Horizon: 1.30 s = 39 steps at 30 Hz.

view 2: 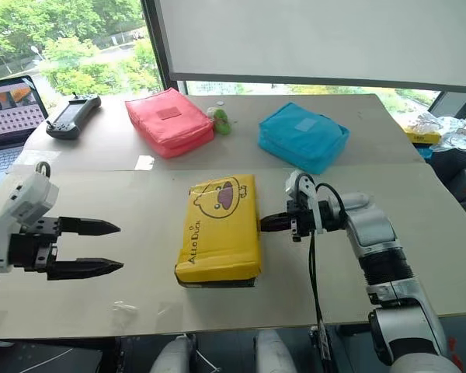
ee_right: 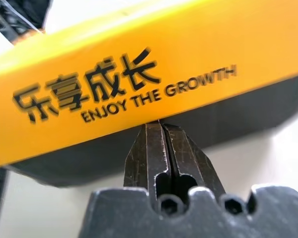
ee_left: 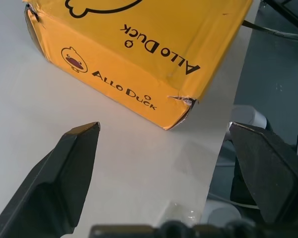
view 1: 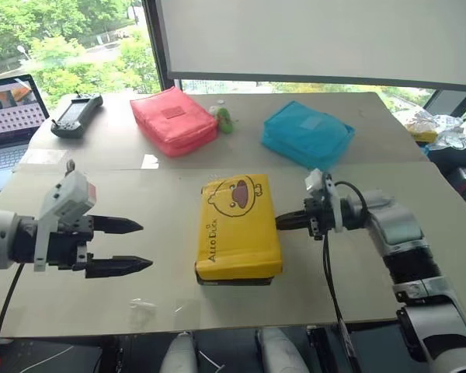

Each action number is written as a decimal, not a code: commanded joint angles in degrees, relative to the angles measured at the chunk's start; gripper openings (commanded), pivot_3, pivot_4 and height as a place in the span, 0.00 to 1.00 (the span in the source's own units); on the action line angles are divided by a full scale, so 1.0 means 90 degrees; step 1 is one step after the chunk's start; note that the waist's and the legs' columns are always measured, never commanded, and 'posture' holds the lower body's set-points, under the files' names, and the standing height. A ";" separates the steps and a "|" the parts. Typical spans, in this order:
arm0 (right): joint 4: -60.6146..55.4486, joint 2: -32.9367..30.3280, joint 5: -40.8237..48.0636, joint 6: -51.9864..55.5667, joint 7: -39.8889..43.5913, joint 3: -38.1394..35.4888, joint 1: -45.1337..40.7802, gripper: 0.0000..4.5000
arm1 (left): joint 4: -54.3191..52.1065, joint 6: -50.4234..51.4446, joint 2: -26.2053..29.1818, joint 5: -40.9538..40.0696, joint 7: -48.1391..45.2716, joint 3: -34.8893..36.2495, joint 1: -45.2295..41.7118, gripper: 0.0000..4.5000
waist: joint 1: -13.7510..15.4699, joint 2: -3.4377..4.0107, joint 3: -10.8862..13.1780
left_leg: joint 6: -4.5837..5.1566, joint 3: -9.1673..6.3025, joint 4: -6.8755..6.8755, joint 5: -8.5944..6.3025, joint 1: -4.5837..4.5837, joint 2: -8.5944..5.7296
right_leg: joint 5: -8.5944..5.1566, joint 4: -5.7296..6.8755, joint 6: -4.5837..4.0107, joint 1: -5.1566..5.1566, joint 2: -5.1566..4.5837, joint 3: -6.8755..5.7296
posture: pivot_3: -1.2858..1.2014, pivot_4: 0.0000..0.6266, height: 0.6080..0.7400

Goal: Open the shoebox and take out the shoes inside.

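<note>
1. The shoebox (view 1: 238, 228) lies on the pale desk (view 1: 140, 287) near its front edge, lid down and closed; the yellow lid shows a cartoon duck face and the words "Allo Duck", and a black side shows beneath the lid's edge.
2. The left gripper (view 1: 136, 245) hovers over the desk to the left of the shoebox, well apart from it; its two black fingers (ee_left: 69, 168) stand wide apart and released, grasping nothing, and they point toward the box's near corner, where the cardboard is a little torn.
3. The right gripper (view 1: 283, 221) sits at the shoebox's right side; its fingers are clenched tight together with nothing between them, and the tips meet the box just under the lid's yellow rim — in the right wrist view (ee_right: 161, 130) they press at the seam between the yellow band lettered "Enjoy the growth" and the black side below.
4. Farther back on the desk lie a red fabric pouch (view 1: 173, 119) and a blue fabric pouch (view 1: 307, 133), with a small green thing (view 1: 224, 118) just beside the red one.
5. At the far left stand a dark handheld controller (view 1: 76, 114) and an open laptop (view 1: 12, 116) — its screen is lit.
</note>
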 commanded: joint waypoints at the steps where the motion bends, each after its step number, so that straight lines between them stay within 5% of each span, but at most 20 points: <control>1: -0.0923 0.0231 0.0107 0.0144 -0.0254 0.0265 -0.0512 0.00 | 0.0006 0.0088 0.0131 -0.0109 -0.0037 0.0693 -0.0056 0.99 | 0.0017 0.0001 0.0001 | -0.0001 -0.0001 0.0001 0.0000 0.0003 0.0000 | -0.0002 0.0000 -0.0003 0.0002 -0.0001 -0.0002 | 0.52 0.24 1.00; 8: -0.0320 0.2191 -0.0679 -0.0509 -0.1780 0.1123 -0.1594 0.00 | 0.0270 0.1036 0.0415 -0.1655 0.0033 0.1896 -0.0901 0.99 | -0.0028 -0.0005 0.0004 | -0.0001 -0.0001 0.0010 0.0000 -0.0001 0.0002 | 0.0003 0.0010 -0.0010 -0.0007 0.0001 -0.0003 | 0.52 0.24 1.00; 11: 0.0277 0.2724 -0.1035 -0.1064 -0.2046 0.1432 -0.1771 0.00 | 0.0468 0.1146 0.0995 -0.0960 -0.0803 0.2534 -0.0471 0.99 | 0.0002 -0.0006 0.0003 | -0.0003 -0.0003 0.0006 -0.0002 -0.0005 0.0002 | -0.0001 0.0048 0.0018 -0.0021 0.0001 -0.0005 | 0.52 0.24 1.00; 16: 0.0648 0.2635 -0.1041 -0.1299 -0.1733 0.1379 -0.2014 0.00 | 0.0723 0.1080 0.1508 -0.0372 -0.1407 0.2871 -0.0294 0.99 | 0.0027 -0.0009 0.0005 | -0.0006 -0.0010 -0.0006 -0.0003 -0.0011 0.0000 | -0.0021 0.0054 0.0012 -0.0028 -0.0002 -0.0014 | 0.52 0.24 1.00; 21: 0.0793 0.1730 -0.1014 -0.1108 -0.1336 0.1014 -0.2392 0.00 | 0.0267 0.0991 0.1144 -0.0390 -0.1336 0.2576 -0.0177 0.99 | 0.0017 -0.0008 0.0007 | -0.0007 -0.0007 -0.0007 -0.0004 -0.0015 0.0002 | -0.0021 0.0063 0.0012 -0.0039 -0.0001 -0.0015 | 0.52 0.24 1.00; 27: 0.0285 0.0865 -0.1141 -0.1141 -0.0952 0.1111 -0.2183 0.41 | 0.0286 -0.0380 0.0876 0.0335 -0.1204 0.1041 0.0105 1.00 | 0.0017 -0.0009 0.0006 | -0.0005 -0.0005 -0.0025 -0.0003 -0.0013 0.0007 | -0.0025 0.0079 0.0001 -0.0059 0.0007 -0.0012 | 0.52 0.24 1.00; 33: 0.0517 0.0780 -0.1609 -0.1496 -0.0752 0.1565 -0.2225 0.86 | 0.0825 -0.1247 0.1125 0.0669 -0.1206 -0.0127 -0.0508 1.00 | -0.0017 -0.0008 0.0006 | -0.0005 0.0000 -0.0023 -0.0003 -0.0027 0.0033 | -0.0020 0.0086 -0.0008 -0.0079 0.0036 -0.0004 | 0.52 0.24 1.00; 36: 0.1018 0.0861 -0.1955 -0.1842 -0.0590 0.1888 -0.2405 0.86 | 0.0976 -0.1505 0.1142 0.0776 -0.1184 -0.0591 -0.0800 1.00 | 0.0007 -0.0008 0.0007 | -0.0005 0.0000 -0.0020 -0.0003 -0.0029 0.0053 | -0.0017 0.0085 -0.0016 -0.0081 0.0059 -0.0004 | 0.52 0.24 1.00; 39: 0.1540 0.0934 -0.3138 -0.1293 -0.1561 0.2339 -0.2633 0.86 | 0.0982 -0.1788 0.1088 0.1125 -0.1079 -0.0904 -0.0782 1.00 | -0.0007 -0.0006 0.0008 | -0.0005 0.0003 -0.0014 -0.0003 -0.0032 0.0065 | -0.0012 0.0085 -0.0024 -0.0084 0.0069 -0.0005 | 0.52 0.24 1.00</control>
